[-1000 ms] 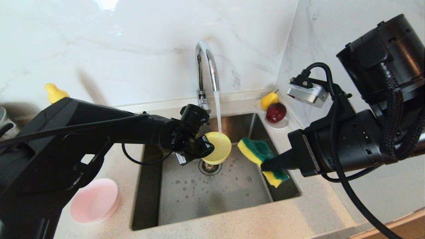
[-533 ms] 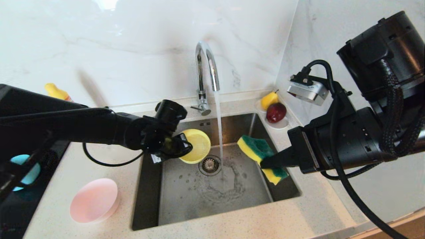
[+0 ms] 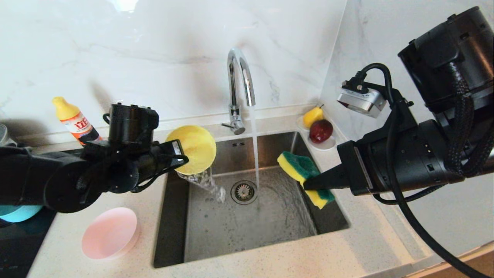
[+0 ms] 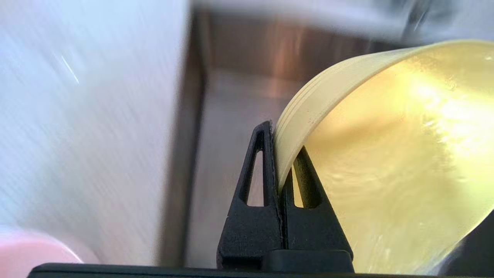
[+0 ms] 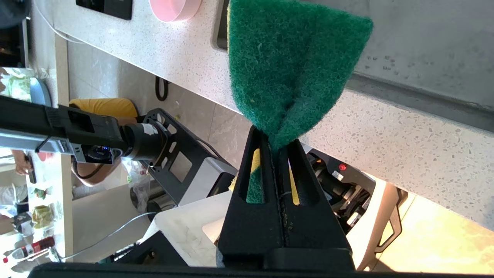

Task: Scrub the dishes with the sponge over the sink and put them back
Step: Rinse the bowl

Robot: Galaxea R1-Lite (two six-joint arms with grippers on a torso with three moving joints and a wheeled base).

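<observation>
Now left pincer [image 3: 181,156] clamps tilted yellow bowl [image 3: 192,149] by its rim, frame centre-left, water spilling into sink [image 3: 247,224]. Right pincer [image 3: 307,185] pinches sponge [image 3: 299,172]. Risk: wet rim slips, or runoff hits tabletop [image 3: 127,193].

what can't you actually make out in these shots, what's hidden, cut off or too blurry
- Teal-blue bowl: head view, only a sliver shows under the left arm.
- Steel pot: head view, cut by the picture's edge.
- Yellow bowl inside: head view shows it tilted; left wrist view blurs it.
- Pink bowl: left wrist view, a blurred corner.
- Sponge: right wrist view, the right gripper hides its pinched end.
- Bottle label: too small.
</observation>
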